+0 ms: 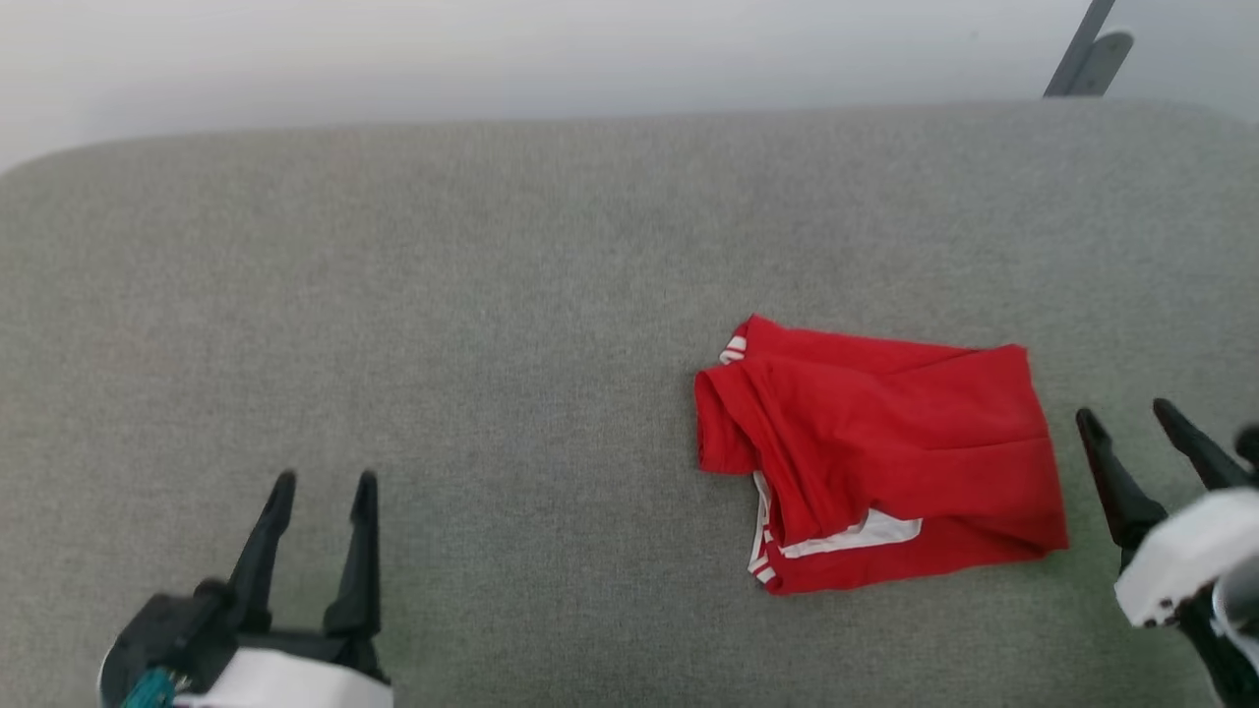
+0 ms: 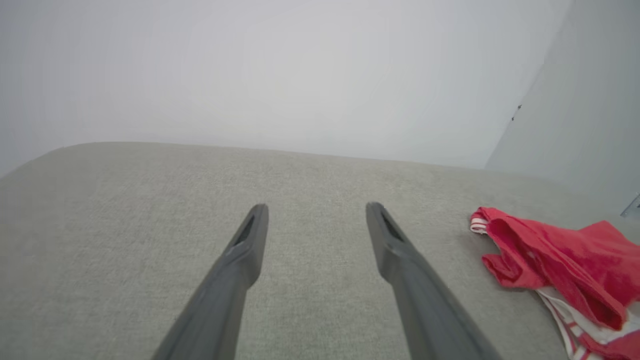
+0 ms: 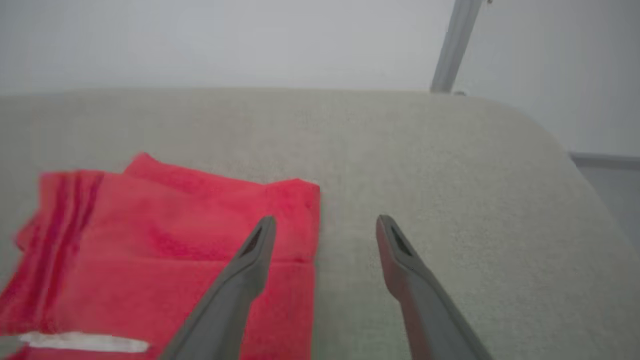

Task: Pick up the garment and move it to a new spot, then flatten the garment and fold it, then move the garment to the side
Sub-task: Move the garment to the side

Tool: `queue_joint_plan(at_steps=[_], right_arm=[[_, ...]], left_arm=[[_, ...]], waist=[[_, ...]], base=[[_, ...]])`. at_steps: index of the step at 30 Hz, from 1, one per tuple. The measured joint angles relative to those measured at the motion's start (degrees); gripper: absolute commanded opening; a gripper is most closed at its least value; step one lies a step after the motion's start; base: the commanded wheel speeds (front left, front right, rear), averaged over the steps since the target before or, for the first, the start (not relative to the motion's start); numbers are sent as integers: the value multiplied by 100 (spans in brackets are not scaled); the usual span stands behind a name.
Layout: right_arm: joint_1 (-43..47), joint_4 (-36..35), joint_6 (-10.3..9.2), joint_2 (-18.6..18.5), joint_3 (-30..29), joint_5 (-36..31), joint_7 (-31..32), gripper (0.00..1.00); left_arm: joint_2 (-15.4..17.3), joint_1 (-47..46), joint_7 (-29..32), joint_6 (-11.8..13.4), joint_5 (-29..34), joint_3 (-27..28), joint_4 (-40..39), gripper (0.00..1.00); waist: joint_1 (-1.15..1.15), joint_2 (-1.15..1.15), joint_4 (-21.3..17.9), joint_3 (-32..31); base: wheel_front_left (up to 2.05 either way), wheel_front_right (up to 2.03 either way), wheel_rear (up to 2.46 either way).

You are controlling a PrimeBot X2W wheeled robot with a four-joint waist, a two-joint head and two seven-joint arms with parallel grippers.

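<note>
The garment [image 1: 875, 457] is a red cloth with white-and-red striped trim, lying folded into a rough rectangle on the grey cushioned surface [image 1: 472, 295], right of centre. Its letters and number are hidden. My right gripper [image 1: 1128, 415] hovers open just off the garment's right edge, empty. In the right wrist view the garment [image 3: 160, 240] lies left of and under the left finger of that gripper [image 3: 324, 223]. My left gripper [image 1: 325, 482] stands open and empty at the lower left, well apart from the garment. In the left wrist view the garment [image 2: 560, 270] lies right of the open gripper [image 2: 316, 209].
The grey surface [image 3: 450, 165] curves off at its far edge and right corner, with a pale wall behind it. A slanted grey metal bar [image 1: 1087, 54] rises past the far right corner. Bare fabric stretches across the left half.
</note>
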Motion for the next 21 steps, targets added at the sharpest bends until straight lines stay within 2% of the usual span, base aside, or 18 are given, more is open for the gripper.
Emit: queue_joint_plan(at_steps=[7, 14, 17, 18, 19, 20, 21], right_arm=[[-778, -34, 1, -556, 522, 118, 2215, 100], [-1068, -151, -1, -725, 530, 420, 4232, 100], [-1066, -328, -2, -732, 459, 454, 4602, 100], [-1067, -383, -2, -706, 419, 459, 4646, 76], [-1066, -444, -2, -682, 401, 459, 4656, 40], [-1067, -509, -2, -658, 400, 459, 4652, 0], [-1070, -541, -2, -621, 379, 460, 4621, 0]], left_arm=[[123, -600, 1, 0, -79, -374, 83, 100], [99, -1109, 1, 0, -160, -726, 180, 100], [107, -1269, 1, 0, -190, -753, 219, 100], [114, -1299, 1, 0, -202, -744, 221, 100], [131, -1326, 0, 0, -202, -743, 226, 100], [159, -1360, 1, 0, -205, -744, 232, 100], [185, -1385, 0, 0, -208, -761, 233, 100]], waist=[[0, 0, 99, 516], [0, 0, 344, 1098], [0, 0, 428, 1277], [0, 0, 443, 1331], [0, 0, 447, 1380], [0, 0, 440, 1421], [0, 0, 414, 1447]], base=[[0, 0, 0], [0, 0, 0], [0, 0, 0], [0, 0, 0], [0, 0, 0], [0, 0, 0], [0, 0, 0]])
